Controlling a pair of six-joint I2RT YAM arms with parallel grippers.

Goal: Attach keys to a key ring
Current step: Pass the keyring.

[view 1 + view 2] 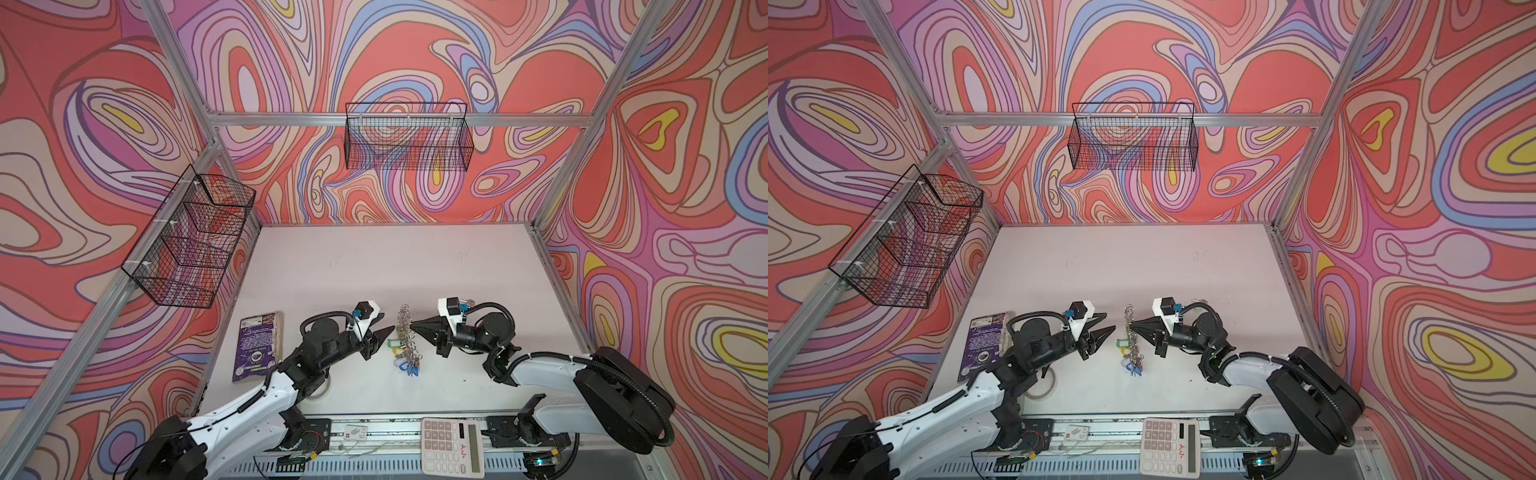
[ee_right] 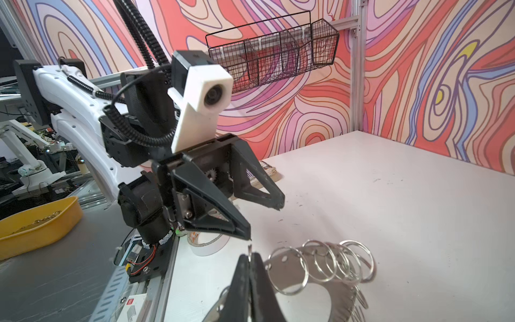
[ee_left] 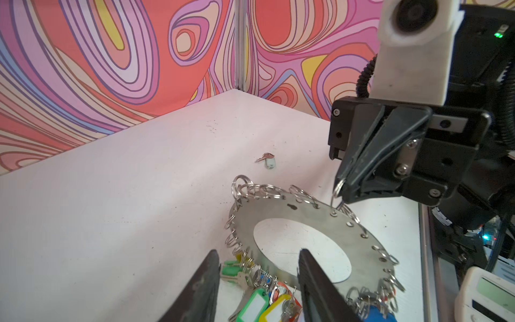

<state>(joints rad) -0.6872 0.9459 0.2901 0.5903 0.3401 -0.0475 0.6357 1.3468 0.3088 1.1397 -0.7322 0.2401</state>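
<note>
Silver and seen almost edge-on, the key ring point(image 1: 404, 328) stands tilted just below the middle of both top views, on the white table point(image 1: 374, 266), between the two grippers. The right gripper point(image 1: 412, 328) has its fingers pressed together on one small split ring point(image 3: 337, 189) at the big ring's rim, with that side raised off the table. At the lower end, the keys point(image 1: 405, 361) with green, yellow, red and blue tags hang from the rim and rest on the table. The left gripper point(image 1: 387, 323) sits just beside the ring on the opposite side, its fingers apart with nothing between them. One loose key point(image 3: 267, 160) with a pale tag lies on the table, well apart from the ring. A purple book point(image 1: 257, 347) lies at lower left and a calculator point(image 1: 452, 446) at the bottom edge.
</note>
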